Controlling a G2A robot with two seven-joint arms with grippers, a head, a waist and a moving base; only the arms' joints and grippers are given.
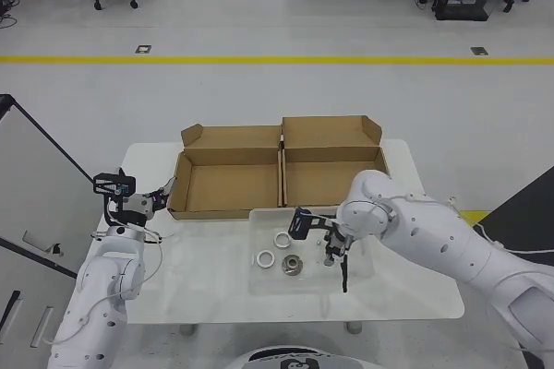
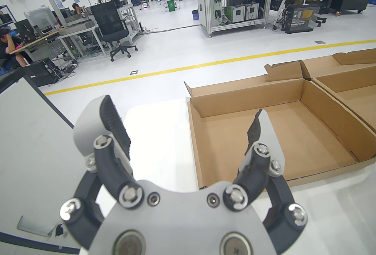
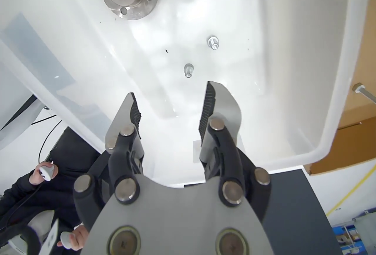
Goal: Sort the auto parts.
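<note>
White plastic tray (image 3: pixel 349 62) sits below my right gripper (image 3: pixel 171 90), jaws parted, empty, near a small silver bolt (image 3: pixel 189 70); left gripper (image 2: pixel 182 105) wide open, empty, facing the brown cardboard box (image 2: pixel 293 132).

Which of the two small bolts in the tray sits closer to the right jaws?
The bolt directly ahead of the open right gripper; the other bolt lies farther out in the white tray.
</note>
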